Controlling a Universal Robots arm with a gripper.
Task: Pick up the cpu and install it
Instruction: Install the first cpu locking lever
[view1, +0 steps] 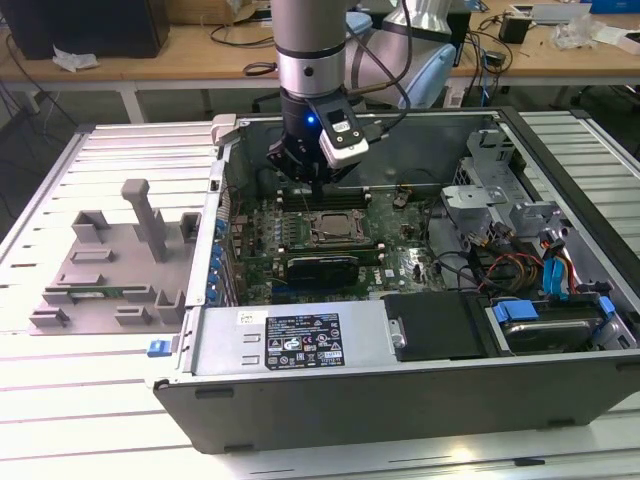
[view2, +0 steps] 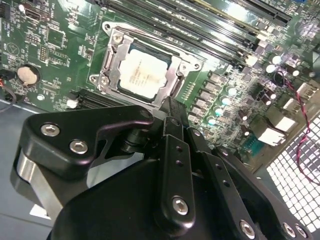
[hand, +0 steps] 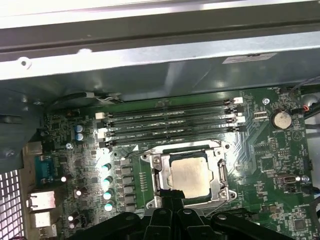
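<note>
Though it is hanging low over the motherboard (view2: 55, 50), the gripper (view2: 170, 107) is carrying nothing: its fingers (view2: 173, 125) are sitting drawn together, tips just above the near edge of the socket frame (hand: 156, 172) in both wrist views. Beyond them the cpu (hand: 189, 175) is lying flat inside that frame, silver top up, seemingly seated where it belongs. Farther off, the memory slots (hand: 170, 125) are running in parallel rows, with the case wall (hand: 150, 70) standing behind them.

The exterior view looks down from high and some way off at the open case (view1: 300, 345) on the tabletop (view1: 100, 400). Both wrist views sit close inside it (looking past the end effector (view2: 170, 112) (hand: 169, 196) from different sides), sharing the socket (view2: 145, 70) (hand: 189, 175) and memory slots (view2: 200, 25) (hand: 170, 122).
</note>
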